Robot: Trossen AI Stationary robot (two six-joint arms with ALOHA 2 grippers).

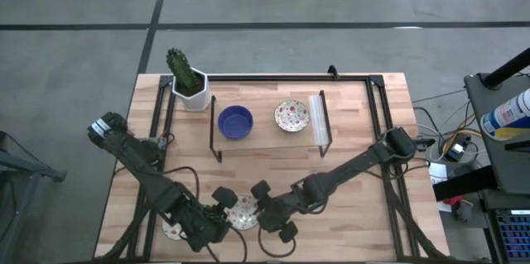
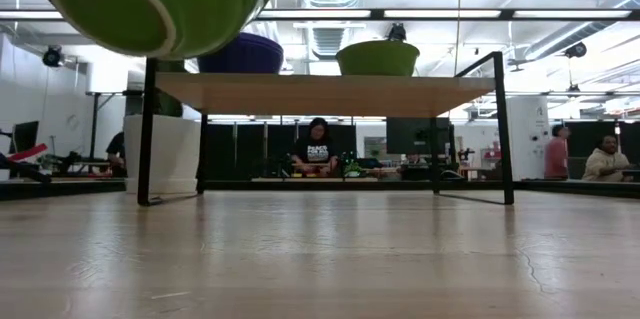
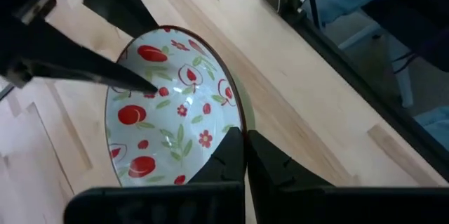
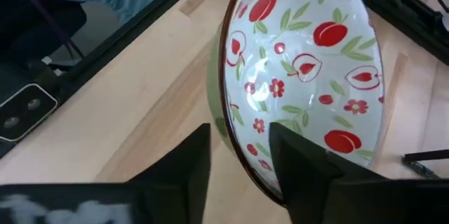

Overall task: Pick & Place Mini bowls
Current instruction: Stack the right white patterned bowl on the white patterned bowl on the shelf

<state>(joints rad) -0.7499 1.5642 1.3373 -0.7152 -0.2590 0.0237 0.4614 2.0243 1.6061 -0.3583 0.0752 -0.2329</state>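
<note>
Both grippers are meeting at the table's near edge over one patterned bowl point(image 1: 243, 212), which is lifted off the wood and tilted. The left gripper point(image 3: 244, 155) is pinching its rim point(image 3: 235, 122) with fingers fully closed; the right gripper point(image 4: 240, 155) is straddling the opposite rim, one finger inside and one outside, and I cannot tell whether it is gripping. On the low shelf point(image 1: 269, 140) a blue bowl point(image 1: 235, 122) and a second patterned bowl point(image 1: 291, 115) are sitting upright, apart. Another patterned bowl point(image 1: 172, 231) is peeking out beneath the left arm. One cactus pot point(image 1: 192, 90) is standing at the far left corner.
</note>
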